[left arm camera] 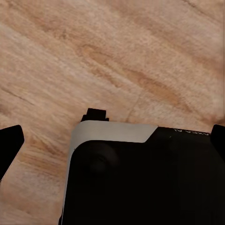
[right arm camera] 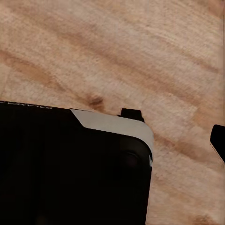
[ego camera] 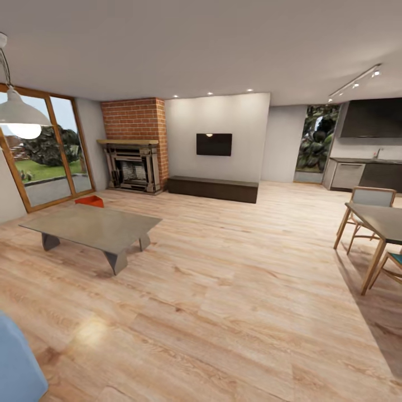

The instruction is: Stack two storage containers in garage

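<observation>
The living room [ego camera: 223, 290] spreads out on light wood planks, with a brick fireplace [ego camera: 134, 146] and a black wall TV [ego camera: 214, 144] above a long dark bench [ego camera: 213, 188]. An orange-red storage container [ego camera: 90, 201] sits on the planks behind the low grey coffee table [ego camera: 92, 226] — near the glass doors [ego camera: 47, 151]. The left gripper [left arm camera: 112, 140] shows dark fingertips at both frame edges, wide apart, holding nothing. Only one tip of the right gripper [right arm camera: 217, 140] shows — its jaw state I cannot tell.
</observation>
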Robot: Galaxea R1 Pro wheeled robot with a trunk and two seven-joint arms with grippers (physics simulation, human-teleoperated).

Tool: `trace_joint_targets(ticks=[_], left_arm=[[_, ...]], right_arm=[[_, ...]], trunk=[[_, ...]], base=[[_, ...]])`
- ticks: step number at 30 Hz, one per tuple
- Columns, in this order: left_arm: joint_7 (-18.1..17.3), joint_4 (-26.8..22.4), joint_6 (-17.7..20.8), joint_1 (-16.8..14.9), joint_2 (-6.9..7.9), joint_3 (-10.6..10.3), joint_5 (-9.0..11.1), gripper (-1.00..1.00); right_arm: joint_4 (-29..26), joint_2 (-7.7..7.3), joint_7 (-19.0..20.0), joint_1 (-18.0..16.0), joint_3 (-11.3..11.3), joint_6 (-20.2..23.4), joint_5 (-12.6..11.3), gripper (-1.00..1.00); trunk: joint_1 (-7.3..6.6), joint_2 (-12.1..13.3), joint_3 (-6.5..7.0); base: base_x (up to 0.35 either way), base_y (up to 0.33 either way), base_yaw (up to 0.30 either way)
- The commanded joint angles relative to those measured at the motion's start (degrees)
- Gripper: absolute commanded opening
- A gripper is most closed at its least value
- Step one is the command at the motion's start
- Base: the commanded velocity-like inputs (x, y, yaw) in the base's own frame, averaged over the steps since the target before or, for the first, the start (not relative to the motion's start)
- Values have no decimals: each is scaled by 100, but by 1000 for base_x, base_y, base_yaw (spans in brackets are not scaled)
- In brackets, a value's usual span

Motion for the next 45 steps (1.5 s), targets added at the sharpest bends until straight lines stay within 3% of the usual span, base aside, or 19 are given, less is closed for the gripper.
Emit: trace_joint_targets(ticks=[1,13,30,45], left_arm=[[-2,6,-17,-4,0,24,40,100],[-5,6,-15,-4,0,24,40,100],[-5,6,-17,-4,0,24,39,100],[-4,6,-17,-4,0,24,40,100]], right_arm=[[13,5,6,-4,47,-18,-46,100],[13,13,6,-4,44,-18,-58,100],[13,14,6,-4,16,-18,-96,100],[13,13,6,-4,39,-18,-67,100]], trunk=[[4,-4,-7],[4,-4,-7],[4,-4,-7],[4,-4,-7]], base=[[323,0,0],[323,0,-9],[323,0,-239],[323,0,-12]])
